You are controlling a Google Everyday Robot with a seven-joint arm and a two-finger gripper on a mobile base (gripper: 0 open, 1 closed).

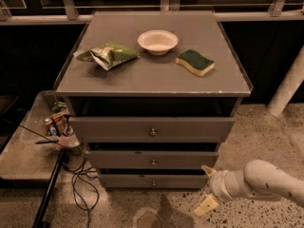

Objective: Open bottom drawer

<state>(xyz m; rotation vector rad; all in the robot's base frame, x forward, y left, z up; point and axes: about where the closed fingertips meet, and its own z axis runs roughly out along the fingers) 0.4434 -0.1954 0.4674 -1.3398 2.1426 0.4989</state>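
The grey cabinet has three drawers. The bottom drawer [153,181] is the narrowest and lowest, with a small round metal knob [153,183] at its centre, and its front looks shut. My gripper [206,187] is at the lower right, just right of the bottom drawer's right end and near the floor. Its two cream fingers are spread apart, one [208,170] up near the drawer corner and one [204,205] lower down. It holds nothing. The white arm [266,182] comes in from the right edge.
On the cabinet top [152,75] lie a green chip bag [108,55], a white bowl [157,41] and a green-yellow sponge [195,62]. A low side table [28,151] with small items stands at left, with cables [78,182] on the floor. A white post [287,87] stands at right.
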